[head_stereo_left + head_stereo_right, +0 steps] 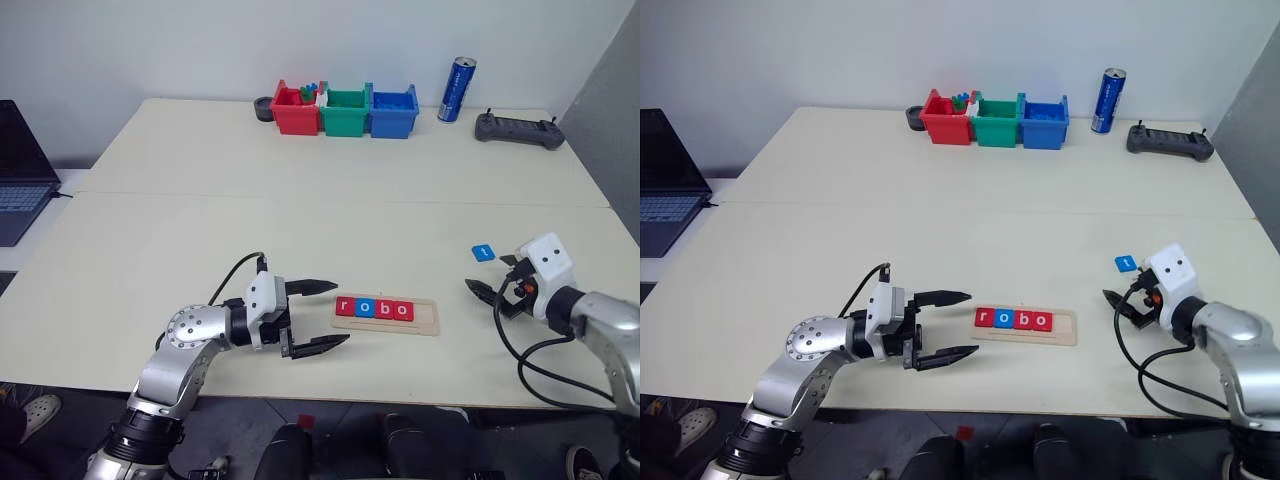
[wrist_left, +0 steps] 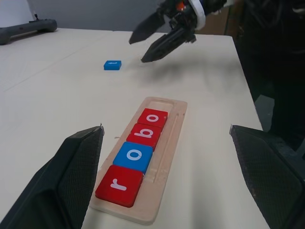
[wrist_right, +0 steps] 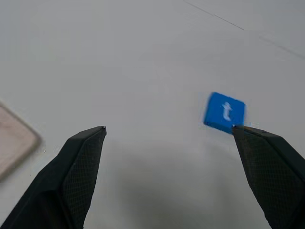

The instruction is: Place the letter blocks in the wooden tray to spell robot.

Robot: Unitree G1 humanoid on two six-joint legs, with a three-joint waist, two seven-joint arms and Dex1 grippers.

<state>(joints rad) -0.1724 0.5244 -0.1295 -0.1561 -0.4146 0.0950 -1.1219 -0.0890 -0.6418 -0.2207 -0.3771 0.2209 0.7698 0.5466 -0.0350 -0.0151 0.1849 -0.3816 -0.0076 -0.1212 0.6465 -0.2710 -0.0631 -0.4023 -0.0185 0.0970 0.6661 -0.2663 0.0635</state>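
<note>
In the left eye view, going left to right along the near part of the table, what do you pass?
Left gripper → wooden tray holding letter blocks r, o, b, o → right gripper, with the blue t block just behind it.

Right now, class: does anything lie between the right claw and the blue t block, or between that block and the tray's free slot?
Nothing visible: bare table separates the open right claw from the t block, and from the wooden tray.

Pale cream table (image 1: 300,200), seam across middle; plain white wall (image 1: 200,50) behind; grey panel (image 1: 615,90) right.
</note>
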